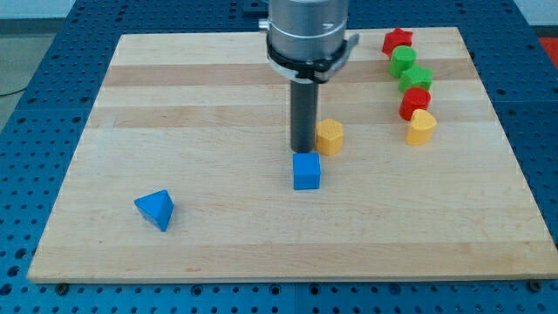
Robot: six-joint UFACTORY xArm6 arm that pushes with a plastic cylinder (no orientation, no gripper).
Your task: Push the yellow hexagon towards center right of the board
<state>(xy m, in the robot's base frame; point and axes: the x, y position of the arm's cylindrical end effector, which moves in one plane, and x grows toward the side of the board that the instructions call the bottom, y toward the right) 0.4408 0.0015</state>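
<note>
No pincer here; our tip (303, 150) sits just left of the yellow hexagon (330, 136), above the blue cube (306, 171). We should push rightward through the hexagon's centre.

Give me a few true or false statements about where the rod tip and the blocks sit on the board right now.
1. My tip is just on the view's left of the yellow hexagon. True.
2. The blue cube lies above my tip in the view. False: it lies just below it.
3. The blue triangular block is at the view's lower left. True.
4. The red star is at the view's bottom. False: top right.
5. Both yellow blocks touch. False: the other yellow block sits apart, at the right.
</note>
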